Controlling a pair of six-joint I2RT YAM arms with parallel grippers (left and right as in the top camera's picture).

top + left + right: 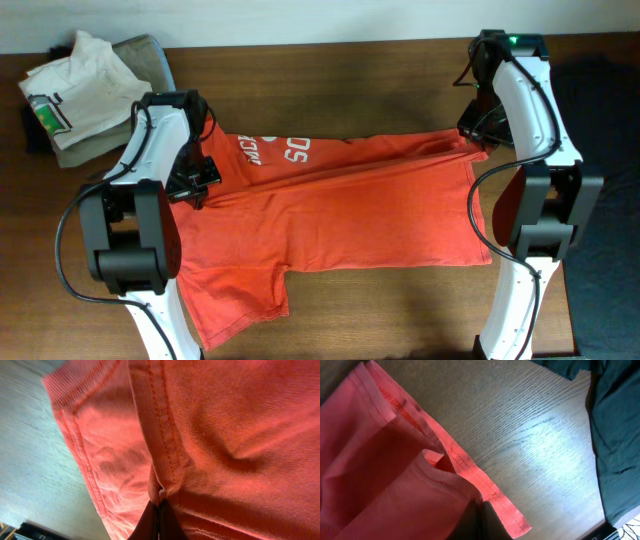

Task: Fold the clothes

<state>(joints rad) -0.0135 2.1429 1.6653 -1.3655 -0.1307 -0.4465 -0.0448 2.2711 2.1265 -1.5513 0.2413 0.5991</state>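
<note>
The orange-red T-shirt (360, 215) lies flat and wide on the brown table (400, 310), right between the two arms. Its far edge is turned over toward the near side, so some white letters (280, 150) show on the turned-over strip at the shirt's far left. One short sleeve sticks out at the shirt's near left corner.

The left gripper (195, 185) is at the left end of the shirt, just below the white letters. Its two dark fingers are pressed together with a bit of the shirt's stitched edge pinched between them. In the left wrist view the red cloth fills almost everything.

The right gripper (472, 135) is at the far right corner of the shirt. Its fingers are closed too, holding a fold of the shirt by the hem, and bare wood shows just past that hem.

Close by the shirt's far left corner sits a white shirt (85, 80) with a green mark, lying on top of a folded khaki-grey garment (152, 55)
</note>
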